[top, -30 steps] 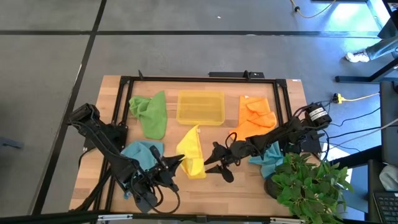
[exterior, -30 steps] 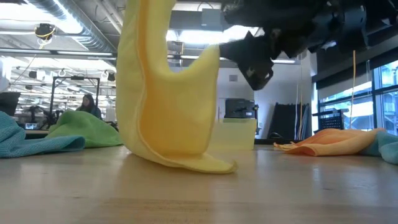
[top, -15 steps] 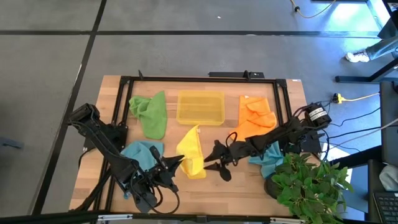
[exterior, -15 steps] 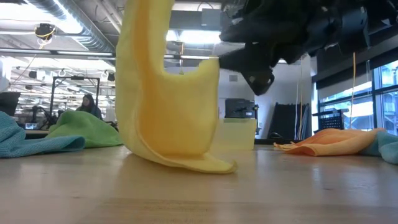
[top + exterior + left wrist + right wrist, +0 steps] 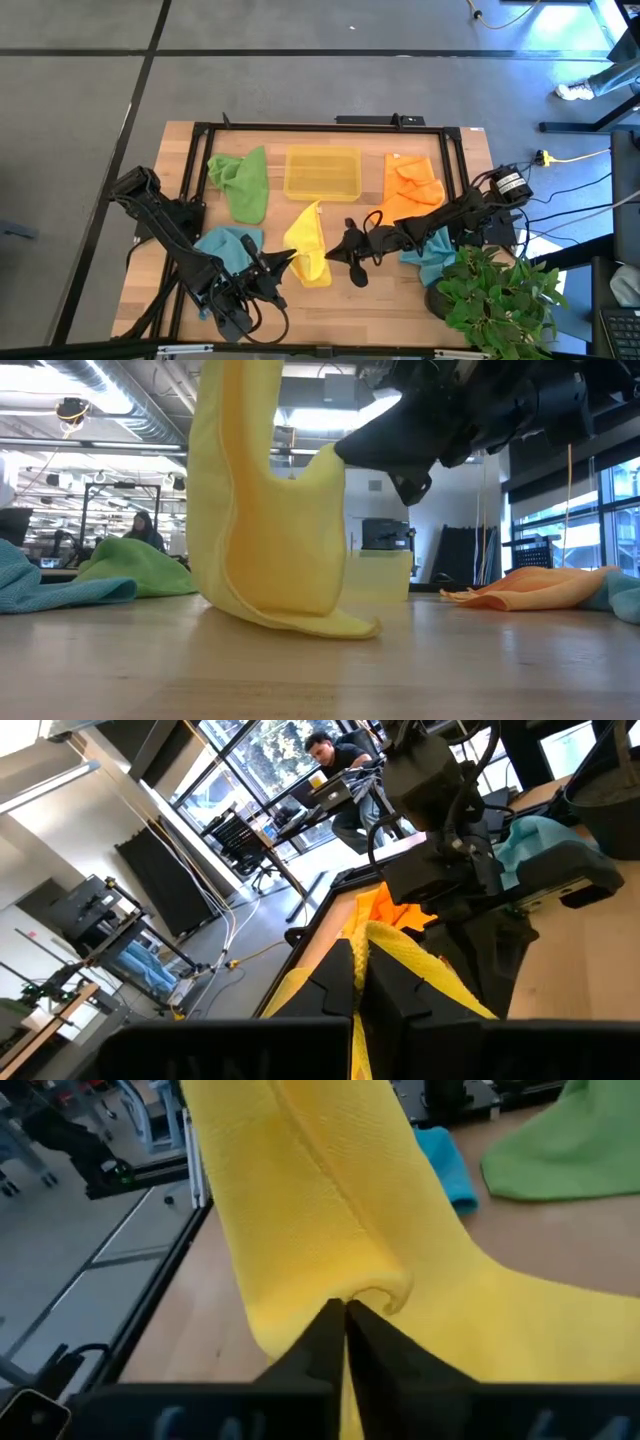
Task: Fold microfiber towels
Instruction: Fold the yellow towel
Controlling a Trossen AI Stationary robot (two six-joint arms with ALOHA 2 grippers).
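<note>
1. Right gripper (image 5: 335, 256), just right of centre in the high view, is clamped tight on an edge of the yellow towel (image 5: 307, 250); its wrist view shows both fingers (image 5: 330, 1342) pinched together with a bulge of yellow cloth at the tips.
2. Left gripper (image 5: 292, 256), lower centre of the high view, is also clenched on that yellow towel from the other side; its wrist view shows the fingertips (image 5: 352, 982) together with yellow cloth between them.
3. In the low view the yellow towel hangs up out of the frame's top, a second corner raised under the dark gripper (image 5: 345, 452), its bottom fold resting on the table (image 5: 300, 680).
4. One teal towel (image 5: 228, 247) lies left of centre, beside the left arm.
5. Green towel (image 5: 241, 183) sits crumpled upper left.
6. Orange towel (image 5: 410, 187) sits upper right.
7. Yellow tray (image 5: 322, 172) sits at top centre between green and orange.
8. Second teal towel (image 5: 430, 262) lies lower right, beside a potted plant (image 5: 495, 295).
</note>
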